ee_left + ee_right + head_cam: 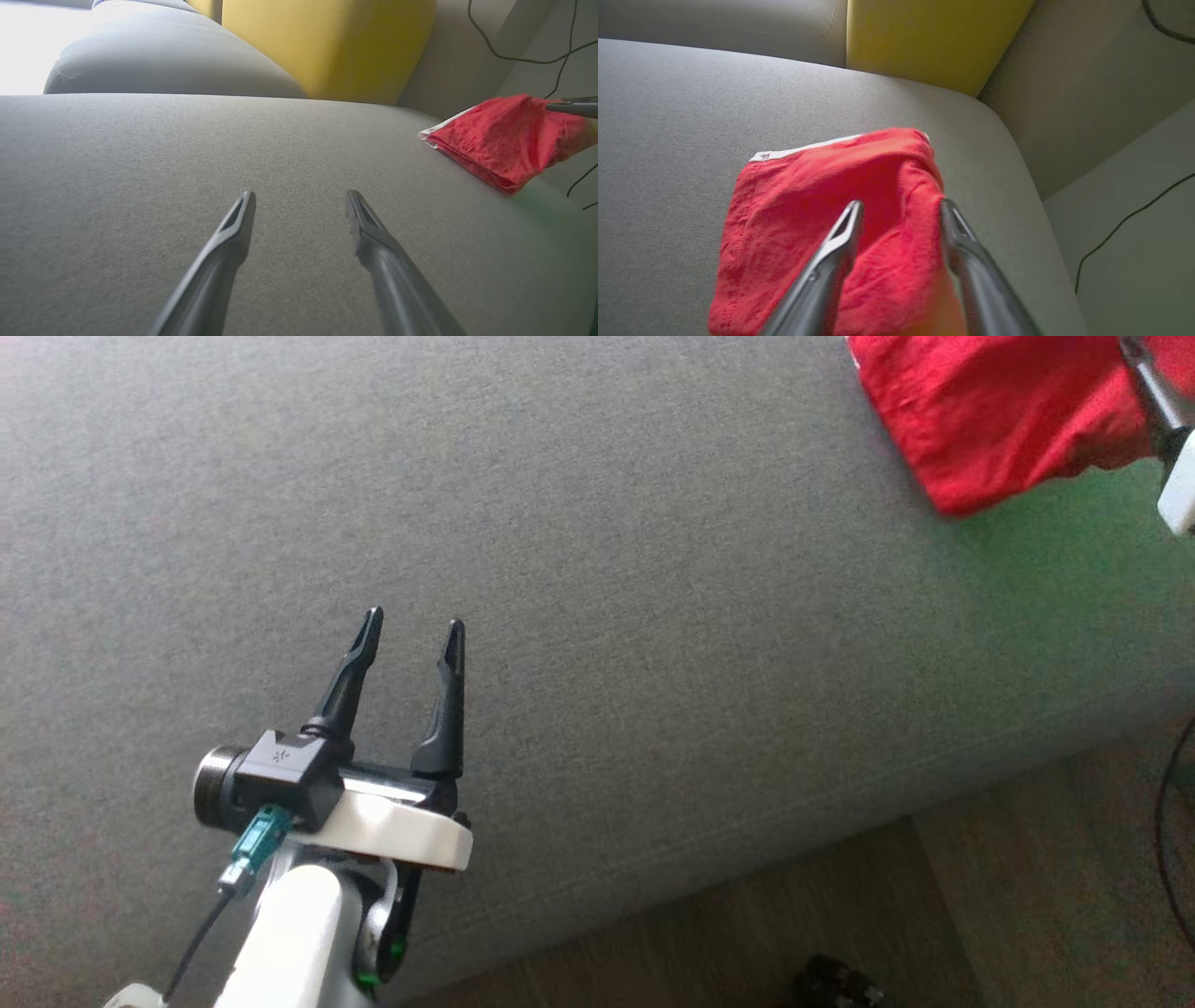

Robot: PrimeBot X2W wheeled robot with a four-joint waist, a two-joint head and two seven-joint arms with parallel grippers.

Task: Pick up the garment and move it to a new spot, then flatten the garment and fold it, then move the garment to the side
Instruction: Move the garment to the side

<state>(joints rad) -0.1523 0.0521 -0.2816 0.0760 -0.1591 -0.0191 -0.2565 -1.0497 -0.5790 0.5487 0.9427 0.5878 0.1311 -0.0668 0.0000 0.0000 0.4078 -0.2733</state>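
Garment (822, 186) by cushion (691, 93) edge under right hand (900, 207), spread apart; left hand (413, 637) apart above wide grey middle

Two long black fingers (347, 686) are carried on a black block (285, 770) with a white plate (401, 835); a teal connector (260, 835) and black cable (191, 947) are attached beside the white forearm (299, 924).

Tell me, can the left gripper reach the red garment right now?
Probably yes, with a long sideways move. The left gripper is open above bare grey cushion, and nothing lies between it and the red garment. The right gripper, open, hangs over the garment and may crowd it.
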